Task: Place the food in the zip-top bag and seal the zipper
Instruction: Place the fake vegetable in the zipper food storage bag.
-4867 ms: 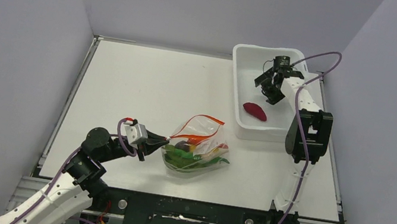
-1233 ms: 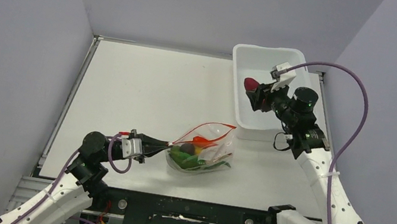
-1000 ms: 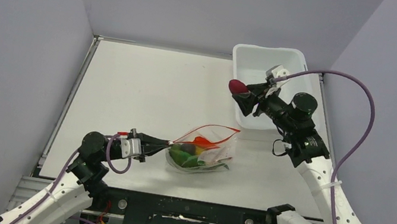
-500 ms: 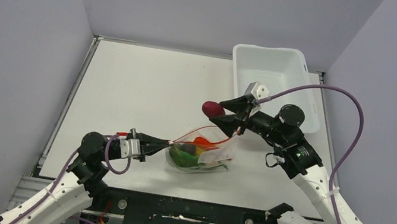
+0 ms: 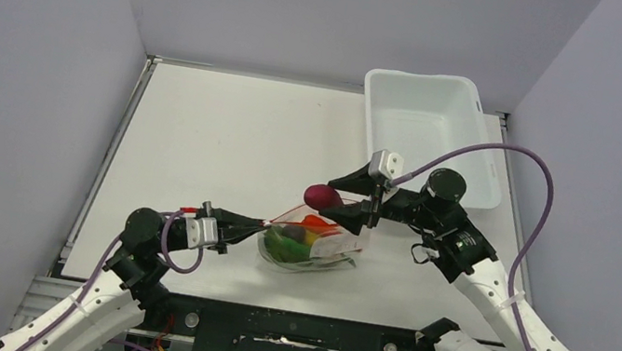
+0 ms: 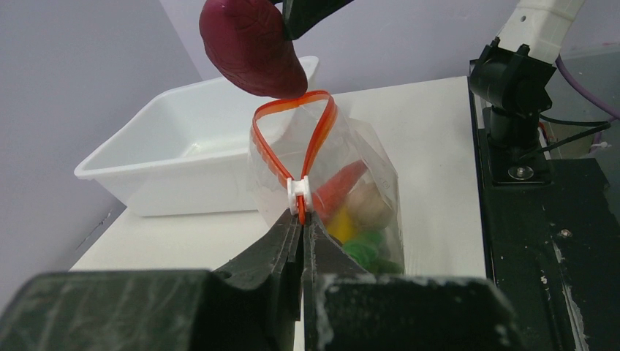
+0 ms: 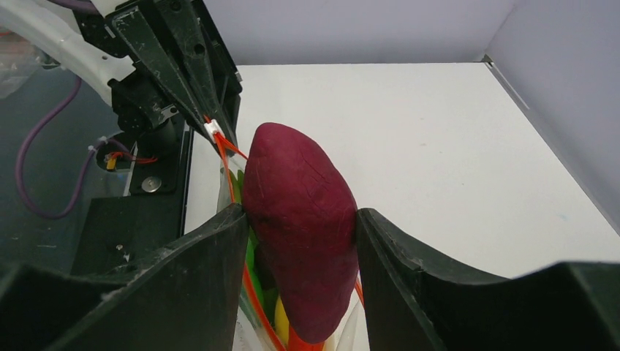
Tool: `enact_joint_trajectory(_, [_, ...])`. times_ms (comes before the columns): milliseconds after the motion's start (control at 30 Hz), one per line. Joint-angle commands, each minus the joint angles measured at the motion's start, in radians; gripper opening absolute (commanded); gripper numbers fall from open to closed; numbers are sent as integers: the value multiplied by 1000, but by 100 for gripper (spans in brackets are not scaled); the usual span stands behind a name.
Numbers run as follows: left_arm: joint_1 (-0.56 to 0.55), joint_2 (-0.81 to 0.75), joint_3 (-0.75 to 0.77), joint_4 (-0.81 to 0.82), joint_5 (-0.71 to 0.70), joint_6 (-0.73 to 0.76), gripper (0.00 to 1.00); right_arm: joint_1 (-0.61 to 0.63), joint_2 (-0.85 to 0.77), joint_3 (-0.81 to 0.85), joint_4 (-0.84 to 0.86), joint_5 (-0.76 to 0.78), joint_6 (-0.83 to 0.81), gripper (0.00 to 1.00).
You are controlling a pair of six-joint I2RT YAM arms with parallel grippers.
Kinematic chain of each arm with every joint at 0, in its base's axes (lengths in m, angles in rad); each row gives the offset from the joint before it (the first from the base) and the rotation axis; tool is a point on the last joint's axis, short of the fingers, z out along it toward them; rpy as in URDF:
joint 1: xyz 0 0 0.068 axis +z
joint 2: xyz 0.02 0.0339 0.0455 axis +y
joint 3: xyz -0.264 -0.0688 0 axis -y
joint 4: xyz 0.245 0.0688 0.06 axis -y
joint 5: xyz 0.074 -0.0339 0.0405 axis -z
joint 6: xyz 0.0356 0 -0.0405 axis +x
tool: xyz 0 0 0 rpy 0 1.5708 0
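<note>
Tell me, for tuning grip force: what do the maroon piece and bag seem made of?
The maroon piece: likely matte rubber or foam, dull with faint creases. The zip-top bag: thin glossy plastic film, see-through and wrinkled.

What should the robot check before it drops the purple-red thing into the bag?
1. Right claw grips the maroon food on both sides: ok.
2. Left claw pinches the zip-top bag at the end of its zipper: ok.
3. Zipper spread open into a loop: ok.
4. Maroon food right over the opening: cannot tell; it hangs by the loop's far edge.
5. Room inside above the other food: ok.
6. White tub clear of the bag: ok.
</note>
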Motion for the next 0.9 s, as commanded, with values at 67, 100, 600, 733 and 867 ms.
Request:
enact_joint_trajectory(67, [-4,-31,8,61,-8,-6,0,17,1,-3,-29,-54,-88,47])
enact_joint_trajectory(100, [-4,-32,10,60,-7,-4,0,17,0,-4,-48,-54,-96,47])
enact_joint_trajectory(600, [-4,-28,17,40,7,23,0,38,76,62,-232,-13,-207,48])
enact_joint_trajectory(733, [-3,-22,14,41,10,23,0,54,98,75,-252,10,-204,49])
enact_joint_trajectory(867, [-4,-23,9,43,12,26,0,79,117,95,-293,48,-212,52])
